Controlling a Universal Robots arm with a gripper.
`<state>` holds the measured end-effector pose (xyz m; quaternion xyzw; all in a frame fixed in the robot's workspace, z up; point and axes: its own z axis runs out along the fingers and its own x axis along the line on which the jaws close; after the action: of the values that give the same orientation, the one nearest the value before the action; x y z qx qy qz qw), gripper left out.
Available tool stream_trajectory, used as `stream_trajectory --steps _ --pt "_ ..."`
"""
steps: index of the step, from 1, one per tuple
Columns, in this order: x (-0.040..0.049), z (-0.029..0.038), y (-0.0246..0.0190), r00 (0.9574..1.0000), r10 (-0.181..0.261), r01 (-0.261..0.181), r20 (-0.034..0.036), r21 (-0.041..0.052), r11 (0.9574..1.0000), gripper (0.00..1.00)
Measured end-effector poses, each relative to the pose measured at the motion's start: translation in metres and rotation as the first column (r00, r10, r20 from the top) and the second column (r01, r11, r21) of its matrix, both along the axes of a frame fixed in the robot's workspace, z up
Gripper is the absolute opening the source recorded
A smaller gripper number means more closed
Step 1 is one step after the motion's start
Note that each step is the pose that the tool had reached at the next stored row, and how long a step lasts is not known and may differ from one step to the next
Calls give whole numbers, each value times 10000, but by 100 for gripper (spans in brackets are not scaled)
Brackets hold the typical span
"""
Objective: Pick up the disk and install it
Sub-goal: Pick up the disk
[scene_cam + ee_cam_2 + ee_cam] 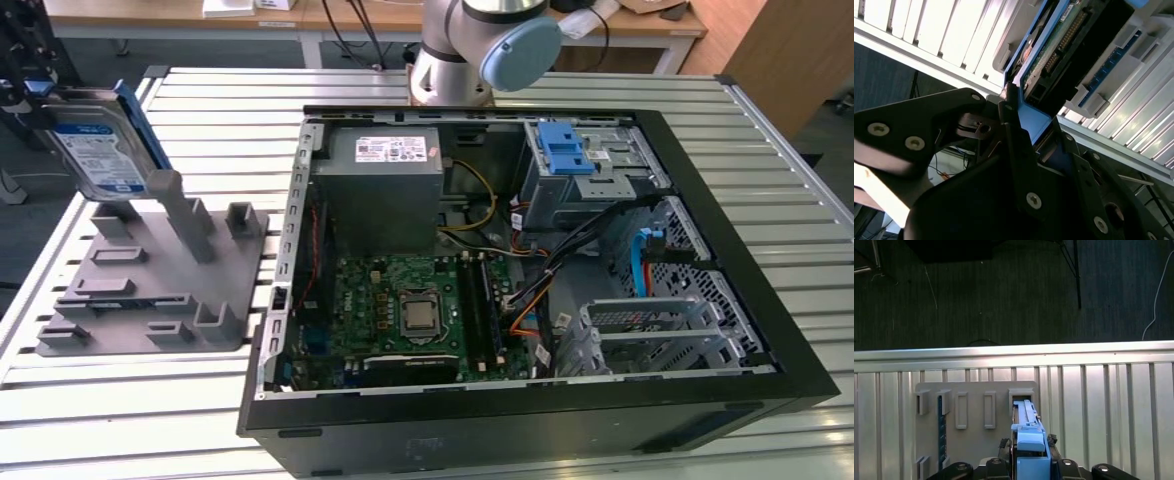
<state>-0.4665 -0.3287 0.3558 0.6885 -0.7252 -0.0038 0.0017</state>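
The disk (96, 148) is a silver drive with a white-and-blue label and blue side rails. It stands on edge at the exterior view's far left, above the grey fixture stand (147, 280). My gripper (32, 96) is at its upper edge. In the second wrist view my gripper (1035, 125) has black fingers (1013, 145) on either side of the blue rail, with the disk's circuit board (1061, 42) beyond. In the first wrist view my gripper (1030, 462) is shut on the disk's blue rail (1029, 437), over the stand's slots (974, 412).
An open computer case (747, 330) lies on the slatted metal table (200, 430). Inside it are a grey power-supply box (387, 170), a motherboard (414, 315), a drive cage with a blue latch (571, 150) and loose cables. The arm's base (474, 50) stands behind the case.
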Motion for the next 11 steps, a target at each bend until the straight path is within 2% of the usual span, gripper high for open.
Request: stream_trajectory --steps 11 --pt "0 97 0 10000 0 0 -1 0 10000 37"
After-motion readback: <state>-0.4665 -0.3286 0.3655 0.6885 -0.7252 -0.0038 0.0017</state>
